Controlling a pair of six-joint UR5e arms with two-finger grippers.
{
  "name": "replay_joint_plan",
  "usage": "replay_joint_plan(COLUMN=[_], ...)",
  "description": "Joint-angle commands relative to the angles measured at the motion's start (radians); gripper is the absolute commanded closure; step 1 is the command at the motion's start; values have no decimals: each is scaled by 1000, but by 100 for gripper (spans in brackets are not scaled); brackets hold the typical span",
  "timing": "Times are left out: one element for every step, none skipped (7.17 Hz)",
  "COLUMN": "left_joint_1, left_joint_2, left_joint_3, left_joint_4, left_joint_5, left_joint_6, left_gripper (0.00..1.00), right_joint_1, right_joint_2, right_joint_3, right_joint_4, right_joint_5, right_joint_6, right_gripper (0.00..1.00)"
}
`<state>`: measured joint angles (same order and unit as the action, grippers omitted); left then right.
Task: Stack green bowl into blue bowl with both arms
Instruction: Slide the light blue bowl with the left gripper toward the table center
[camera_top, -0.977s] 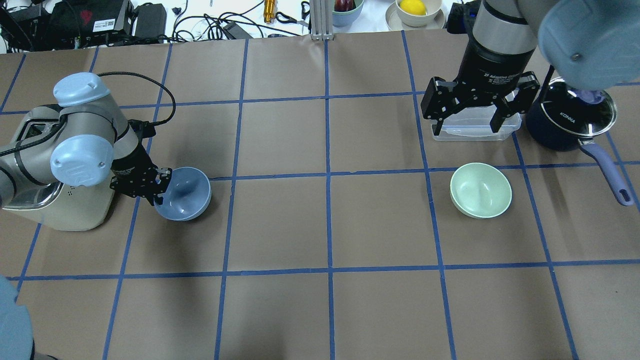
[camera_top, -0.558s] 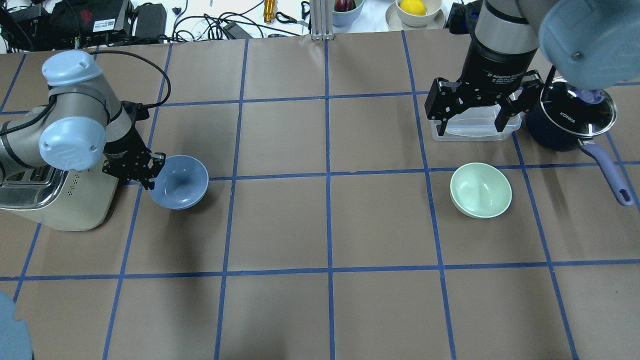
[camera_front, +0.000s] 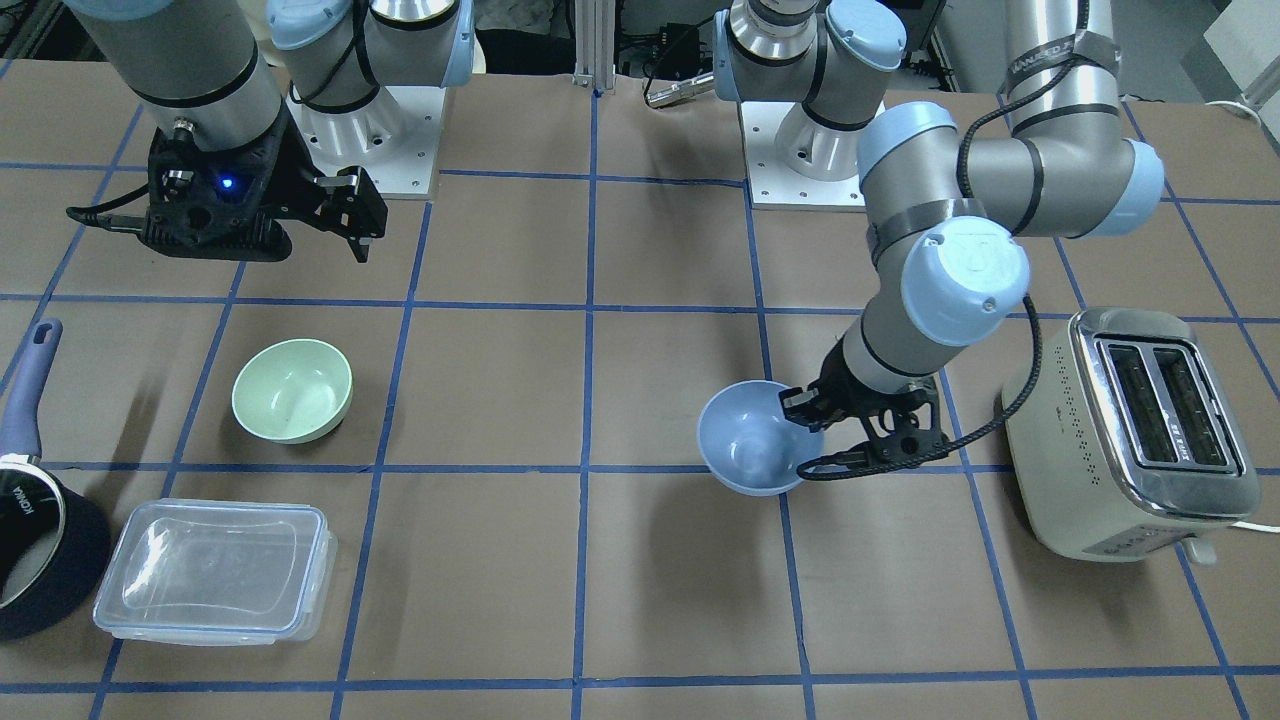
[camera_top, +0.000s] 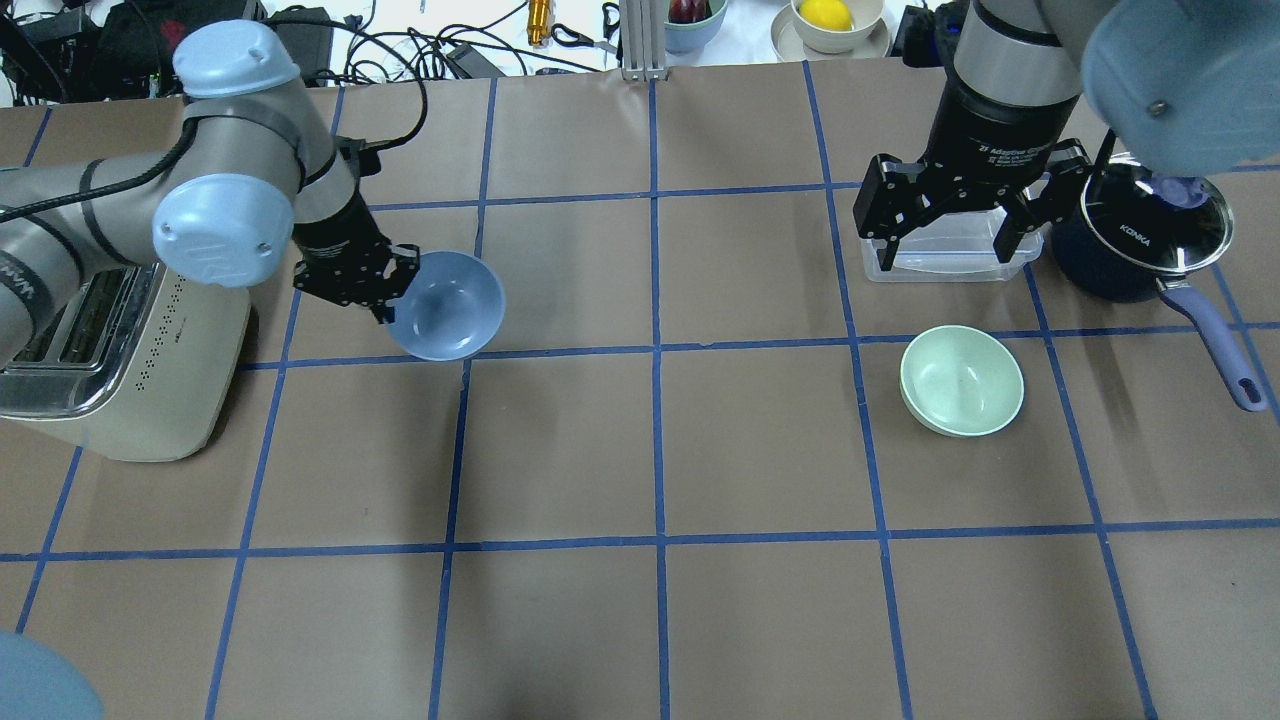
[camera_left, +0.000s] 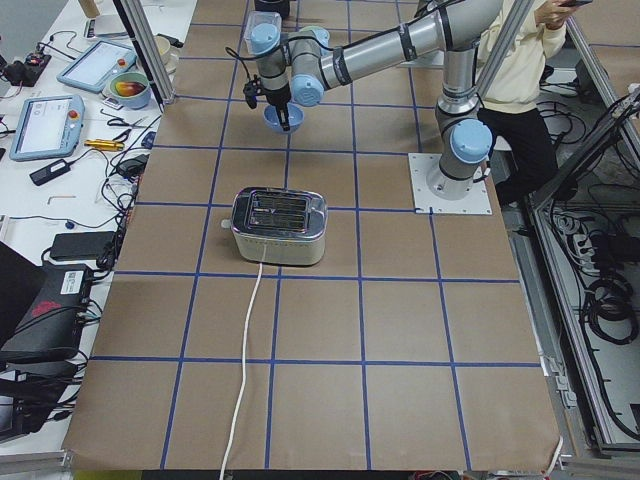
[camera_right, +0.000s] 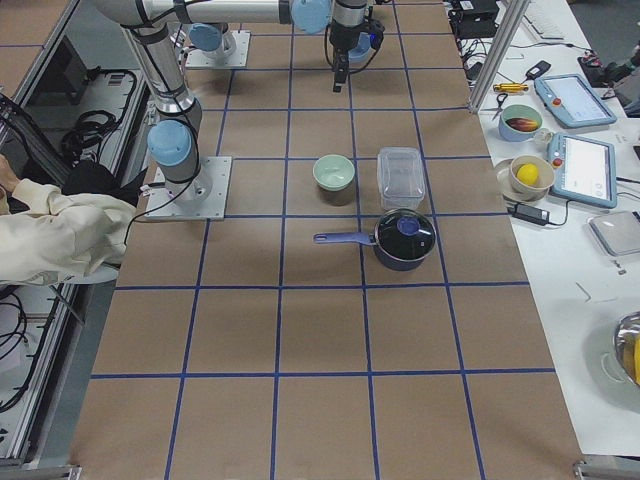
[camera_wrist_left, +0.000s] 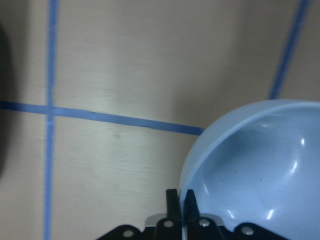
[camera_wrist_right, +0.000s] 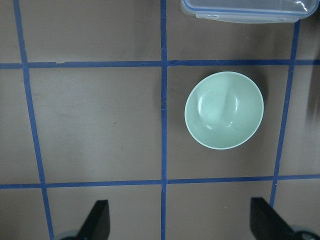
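My left gripper (camera_top: 388, 296) is shut on the rim of the blue bowl (camera_top: 447, 307) and holds it lifted above the table; it also shows in the front view (camera_front: 752, 440) and the left wrist view (camera_wrist_left: 255, 170), where the fingers (camera_wrist_left: 173, 202) pinch the rim. The green bowl (camera_top: 961, 380) sits upright on the table at the right; it also shows in the front view (camera_front: 292, 390) and the right wrist view (camera_wrist_right: 224, 110). My right gripper (camera_top: 948, 232) is open and empty, high above the table, near the green bowl.
A toaster (camera_top: 110, 360) stands at the left edge beside my left arm. A clear lidded container (camera_top: 950, 255) and a dark pot (camera_top: 1140, 240) with a long handle stand behind and right of the green bowl. Bowls with fruit (camera_top: 826, 20) sit beyond the table's far edge.
My left gripper has lifted the blue bowl and carried it right and away from the toaster. The right gripper has barely moved. The green bowl has not moved.
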<state>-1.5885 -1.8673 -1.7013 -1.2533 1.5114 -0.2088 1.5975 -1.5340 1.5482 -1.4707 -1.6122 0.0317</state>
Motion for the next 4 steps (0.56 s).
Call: replay_joint_plan(left_joint_1=[-115, -149, -175, -200], left_joint_2=[-33, -65, -97, -127], left_joint_3=[8, 8, 3, 2], left_joint_4=[8, 23, 46, 49], left_joint_5=[-88, -100, -118, -119], left_joint_6=[-90, -89, -92, -92], left_gripper=[100, 100, 100, 100], right_joint_1=[-1, -1, -1, -1], right_joint_2=[-3, -5, -5, -5], right_joint_3=[0, 0, 0, 1], right_joint_4=[3, 3, 3, 4], right_joint_5=[-5, -3, -2, -5], right_joint_6=[1, 1, 2, 2], right_gripper=[0, 0, 0, 0])
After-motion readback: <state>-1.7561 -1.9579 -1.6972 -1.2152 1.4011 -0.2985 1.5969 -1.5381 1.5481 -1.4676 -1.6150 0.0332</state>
